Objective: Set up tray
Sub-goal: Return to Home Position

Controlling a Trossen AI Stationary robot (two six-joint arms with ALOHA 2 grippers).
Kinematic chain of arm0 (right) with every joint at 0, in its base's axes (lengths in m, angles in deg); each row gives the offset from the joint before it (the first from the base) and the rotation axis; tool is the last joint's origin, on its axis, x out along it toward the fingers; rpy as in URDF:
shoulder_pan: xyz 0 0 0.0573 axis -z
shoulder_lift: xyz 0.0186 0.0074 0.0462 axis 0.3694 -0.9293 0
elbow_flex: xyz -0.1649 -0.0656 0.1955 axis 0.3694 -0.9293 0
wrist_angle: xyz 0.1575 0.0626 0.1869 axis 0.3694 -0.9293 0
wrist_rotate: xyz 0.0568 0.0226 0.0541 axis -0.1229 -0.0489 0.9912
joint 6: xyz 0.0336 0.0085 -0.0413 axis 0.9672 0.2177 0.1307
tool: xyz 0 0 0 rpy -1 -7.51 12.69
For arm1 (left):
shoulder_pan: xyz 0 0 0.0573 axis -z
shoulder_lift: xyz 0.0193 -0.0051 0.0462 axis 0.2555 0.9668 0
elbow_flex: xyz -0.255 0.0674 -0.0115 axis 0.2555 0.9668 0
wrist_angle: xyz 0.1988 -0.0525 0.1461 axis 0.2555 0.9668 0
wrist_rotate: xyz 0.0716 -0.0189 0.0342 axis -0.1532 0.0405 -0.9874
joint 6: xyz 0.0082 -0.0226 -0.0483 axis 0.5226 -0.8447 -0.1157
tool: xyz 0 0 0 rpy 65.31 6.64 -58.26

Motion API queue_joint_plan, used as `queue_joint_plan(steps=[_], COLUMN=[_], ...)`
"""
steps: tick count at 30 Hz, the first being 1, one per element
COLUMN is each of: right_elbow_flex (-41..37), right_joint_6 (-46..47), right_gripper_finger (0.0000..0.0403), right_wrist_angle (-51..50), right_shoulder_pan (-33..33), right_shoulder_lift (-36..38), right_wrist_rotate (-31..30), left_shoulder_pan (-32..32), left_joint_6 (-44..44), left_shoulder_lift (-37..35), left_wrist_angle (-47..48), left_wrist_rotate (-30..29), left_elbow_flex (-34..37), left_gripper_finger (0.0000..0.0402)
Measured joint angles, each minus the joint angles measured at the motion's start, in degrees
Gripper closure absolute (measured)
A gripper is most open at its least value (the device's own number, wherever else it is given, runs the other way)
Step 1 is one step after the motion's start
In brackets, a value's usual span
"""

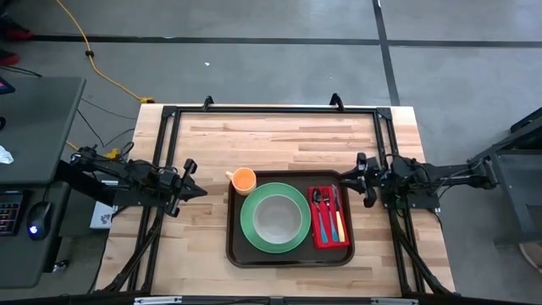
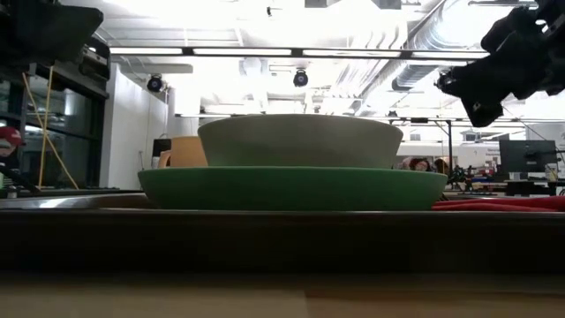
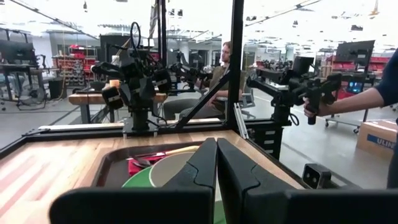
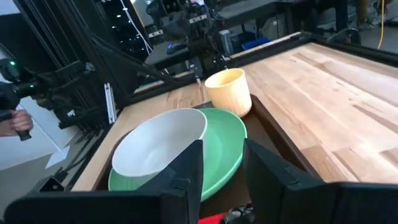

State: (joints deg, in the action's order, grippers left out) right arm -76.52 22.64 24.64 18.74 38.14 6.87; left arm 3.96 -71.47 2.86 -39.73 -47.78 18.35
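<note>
The dark brown tray (image 1: 235, 246) lies on the wooden table, near its front edge. On it rests a green plate (image 1: 251, 237) with a pale bowl (image 1: 275, 217) in it. An orange cup (image 1: 244, 179) stands at the tray's far left corner. A red napkin (image 1: 322, 239) with cutlery (image 1: 329, 212) lies along the tray's right side. My left gripper (image 1: 201, 191) hovers left of the tray, shut and holding nothing. My right gripper (image 4: 222, 163) hovers at the tray's far right corner, open, with nothing between its fingers.
A black frame rail (image 1: 271, 108) runs along the table's far edge and down both sides. Bare wood (image 1: 279, 140) lies between the tray and the far rail. Beyond the table a person's hand (image 3: 311, 111) holds a controller handle.
</note>
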Motion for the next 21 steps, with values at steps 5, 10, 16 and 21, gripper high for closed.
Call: queue_joint_plan(steps=[5, 10, 16, 21], right_elbow_flex=[-1.32, -1.32, -1.32, -1.32], right_joint_6=[-0.20, -1.86, -1.86, 3.55], right_gripper_finger=[0.0311, 0.0313, 0.0312, 0.0312], right_wrist_angle=[1.93, 1.54, 1.60, 1.61], right_shoulder_pan=[0.00, 0.00, 0.00, 0.00], right_shoulder_lift=[0.00, 0.00, -0.02, -0.04], right_wrist_rotate=[0.59, 1.54, 1.57, 1.90], left_shoulder_pan=[0.00, 0.00, 0.00, 0.00], left_joint_6=[0.10, 0.10, 0.10, 0.10], left_shoulder_lift=[0.00, 0.00, 0.04, 0.04], left_wrist_angle=[1.00, 1.49, 2.14, 2.42], left_wrist_rotate=[0.00, -0.02, -0.02, -0.03], left_elbow_flex=[0.00, 0.00, 0.00, 0.00], left_gripper_finger=[0.0357, 0.0357, 0.0357, 0.0357])
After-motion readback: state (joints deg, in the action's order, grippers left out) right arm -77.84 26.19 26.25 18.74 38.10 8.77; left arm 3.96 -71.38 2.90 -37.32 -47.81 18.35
